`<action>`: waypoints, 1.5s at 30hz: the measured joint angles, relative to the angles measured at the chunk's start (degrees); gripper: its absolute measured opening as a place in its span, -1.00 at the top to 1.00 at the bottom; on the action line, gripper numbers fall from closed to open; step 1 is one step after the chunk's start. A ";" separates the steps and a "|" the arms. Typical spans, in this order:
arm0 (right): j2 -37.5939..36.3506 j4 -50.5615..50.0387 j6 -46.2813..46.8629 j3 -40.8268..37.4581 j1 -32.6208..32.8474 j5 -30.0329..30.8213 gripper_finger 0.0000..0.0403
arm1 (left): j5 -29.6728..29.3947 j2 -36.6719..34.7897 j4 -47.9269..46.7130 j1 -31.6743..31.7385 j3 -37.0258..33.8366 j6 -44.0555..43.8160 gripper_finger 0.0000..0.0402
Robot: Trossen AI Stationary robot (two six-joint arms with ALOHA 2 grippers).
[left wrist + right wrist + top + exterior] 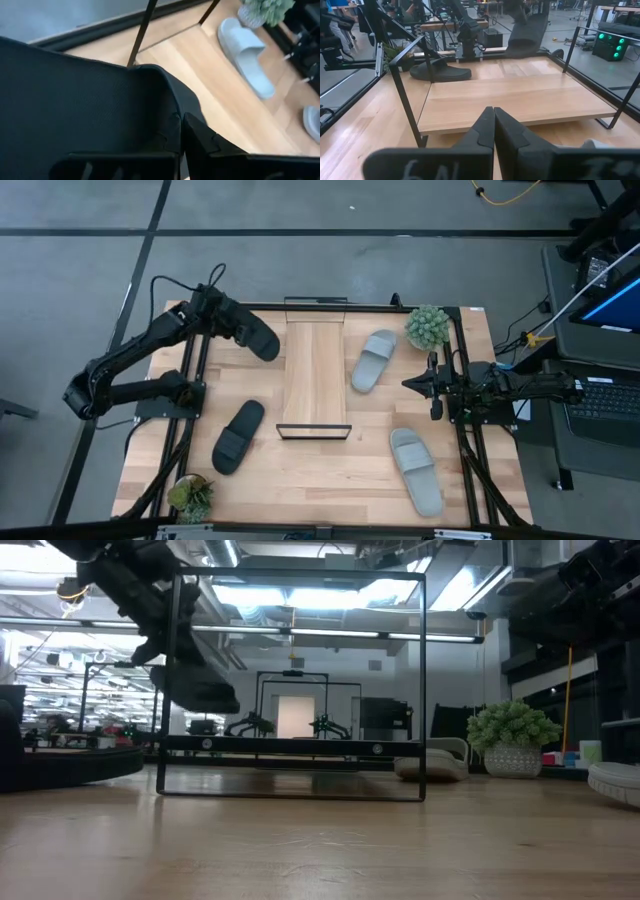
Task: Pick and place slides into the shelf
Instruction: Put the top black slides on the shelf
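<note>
My left gripper [232, 320] is shut on a black slide [258, 338] and holds it in the air by the shelf's far left corner; the low view shows that slide [195, 690] well above the table. The shelf [315, 375] is a narrow light-wood board with black wire ends, and its board [520, 97] is bare. A second black slide [238, 436] lies flat on the table left of the shelf. One grey slide [374, 360] lies right of the shelf, another [416, 470] near the right front. My right gripper [410, 383] is shut, holding nothing, right of the shelf. My left gripper pinches the black slide between its two fingers [200, 137]. The slide [265, 345] is lifted clear of the table and reaches out from the fingers toward the shelf. The slide itself hides which part lies between the fingers.
A potted plant [428, 327] stands at the table's far right, near the grey slide. A smaller plant [190, 495] stands at the near left corner. Black frame rails [465, 430] run along the table's sides. Bare wood [320, 475] lies in front of the shelf.
</note>
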 joint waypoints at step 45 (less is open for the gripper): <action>-0.01 0.18 -5.32 0.00 0.00 0.06 0.97 | -24.24 30.76 69.43 -27.74 -7.02 -32.63 1.00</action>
